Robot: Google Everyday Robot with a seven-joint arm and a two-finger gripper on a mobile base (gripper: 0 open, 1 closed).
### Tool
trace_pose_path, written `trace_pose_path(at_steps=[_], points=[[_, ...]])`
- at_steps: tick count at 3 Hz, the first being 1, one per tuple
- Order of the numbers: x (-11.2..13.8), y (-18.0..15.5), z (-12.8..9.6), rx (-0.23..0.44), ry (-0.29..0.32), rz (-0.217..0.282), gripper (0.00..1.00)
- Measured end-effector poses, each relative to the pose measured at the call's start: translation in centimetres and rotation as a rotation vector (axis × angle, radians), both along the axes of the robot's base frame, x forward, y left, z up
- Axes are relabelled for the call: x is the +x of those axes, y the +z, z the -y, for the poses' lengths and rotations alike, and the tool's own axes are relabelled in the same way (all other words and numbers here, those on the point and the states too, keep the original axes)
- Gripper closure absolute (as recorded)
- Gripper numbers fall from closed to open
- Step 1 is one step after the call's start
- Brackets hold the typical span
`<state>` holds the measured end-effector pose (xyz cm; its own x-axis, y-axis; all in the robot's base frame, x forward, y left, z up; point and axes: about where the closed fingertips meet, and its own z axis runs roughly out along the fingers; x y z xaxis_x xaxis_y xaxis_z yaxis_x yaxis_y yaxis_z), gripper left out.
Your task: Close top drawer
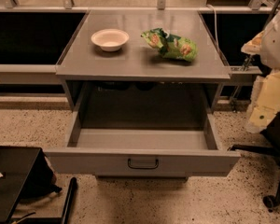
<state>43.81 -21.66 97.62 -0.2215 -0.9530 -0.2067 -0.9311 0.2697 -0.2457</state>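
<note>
Top drawer (142, 161) is gaping lower-centre, front running left-right, lying left of the right-edge gripper (265, 107), apart or together, can't tell.

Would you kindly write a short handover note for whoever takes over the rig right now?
Gripper: at the right edge of the view, beside the cabinet top, away from the drawer.
Top drawer: pulled far out, nothing visible inside, handle facing the camera.
Done: nothing yet; the drawer is open.
Left: bring the gripper to the drawer front and push it in until flush.
On the cabinet top: white bowl, green snack bag.
</note>
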Motion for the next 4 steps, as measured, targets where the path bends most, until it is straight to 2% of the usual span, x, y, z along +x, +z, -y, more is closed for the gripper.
trace_pose_path(at_steps=[2, 3, 4], points=[[-0.5, -0.4, 0.1, 0.024, 0.015, 0.011, 0.0], [-1.9, -4.6, 1.4, 0.122, 0.041, -0.006, 0.0], [-5.6, -12.1, 2.8, 0.288, 0.051, -0.078, 0.0]])
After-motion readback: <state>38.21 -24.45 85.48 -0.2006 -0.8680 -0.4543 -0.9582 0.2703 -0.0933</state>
